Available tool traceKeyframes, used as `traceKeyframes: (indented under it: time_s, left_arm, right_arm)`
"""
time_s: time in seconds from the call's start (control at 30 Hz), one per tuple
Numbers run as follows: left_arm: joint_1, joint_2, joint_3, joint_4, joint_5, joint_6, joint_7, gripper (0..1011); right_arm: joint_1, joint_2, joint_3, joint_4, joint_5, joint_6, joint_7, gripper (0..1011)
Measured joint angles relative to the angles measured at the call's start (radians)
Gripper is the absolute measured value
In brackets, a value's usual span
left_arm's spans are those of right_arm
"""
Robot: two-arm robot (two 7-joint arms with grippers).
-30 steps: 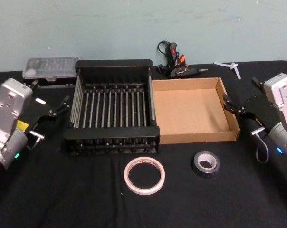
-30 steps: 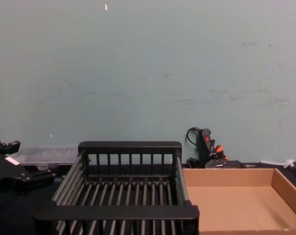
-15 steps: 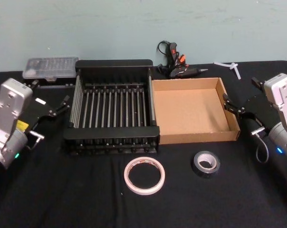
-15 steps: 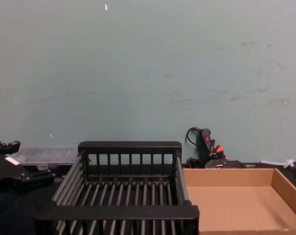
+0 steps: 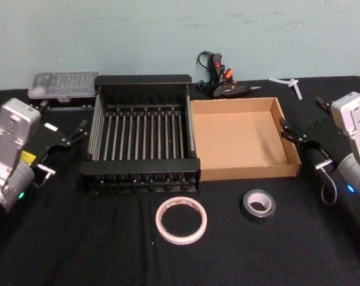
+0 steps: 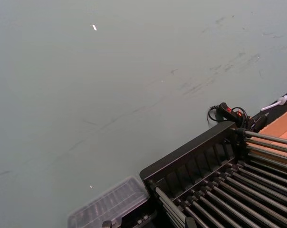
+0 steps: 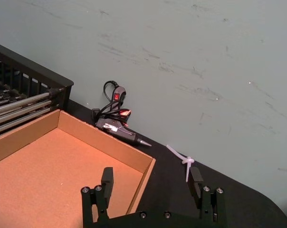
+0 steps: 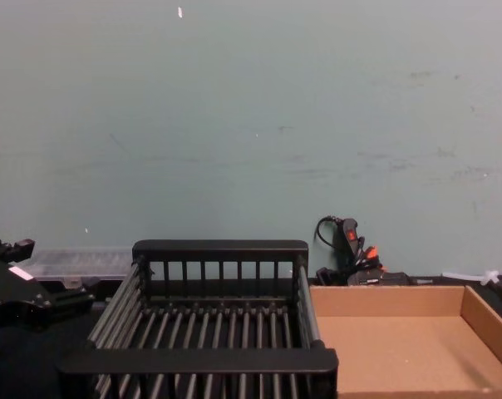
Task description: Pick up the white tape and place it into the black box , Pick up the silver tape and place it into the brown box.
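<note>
Sitting flat on the black cloth near the front edge, the white tape (image 5: pixel 181 220) and the silver tape (image 5: pixel 258 205) lie apart from each other, the white roll in front of the crate (image 5: pixel 141 177) and the silver one in front of the brown box (image 5: pixel 245 171). Crate and box stand side by side, touching along one wall, both bare inside.

Left gripper (image 5: pixel 78 132) hangs off the crate's left side, its dark fingers spread and holding nothing. Right gripper (image 5: pixel 293 134) hangs just off the brown box's right wall, jaws wide apart and holding nothing; from its wrist camera the two fingertips (image 7: pixel 107 176) straddle the box's right wall.

Compared with a second ago, very little differs. Both tapes, the crate and the box lie where they did. The left gripper has not moved; the right one looks unchanged.

Behind the containers, a glue gun (image 5: pixel 222 82) with a coiled cord rests by the wall, a clear plastic case (image 5: pixel 62 85) sits at the far left, and a white cable tie (image 5: pixel 289 83) lies at the far right.
</note>
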Motion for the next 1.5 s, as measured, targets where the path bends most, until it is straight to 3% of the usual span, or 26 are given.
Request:
traceKeyframes:
  time_s: [0.37, 0.67, 1.0, 1.5]
  left_arm:
    - [0.000, 0.000, 0.000, 0.000, 0.000, 0.000, 0.000, 1001]
    - [0.000, 0.000, 0.000, 0.000, 0.000, 0.000, 0.000, 1001]
    - [0.000, 0.000, 0.000, 0.000, 0.000, 0.000, 0.000, 1001]
    - [0.000, 0.000, 0.000, 0.000, 0.000, 0.000, 0.000, 1001]
  right_arm:
    - [0.000, 0.000, 0.000, 0.000, 0.000, 0.000, 0.000, 1002]
    - [-0.019, -0.008, 0.032, -0.026, 0.001, 0.013, 0.025, 1002]
    - [-0.068, -0.013, 0.072, -0.117, 0.037, 0.096, 0.047, 1002]
    - [-0.183, -0.027, 0.152, -0.315, 0.126, 0.289, 0.056, 1002]
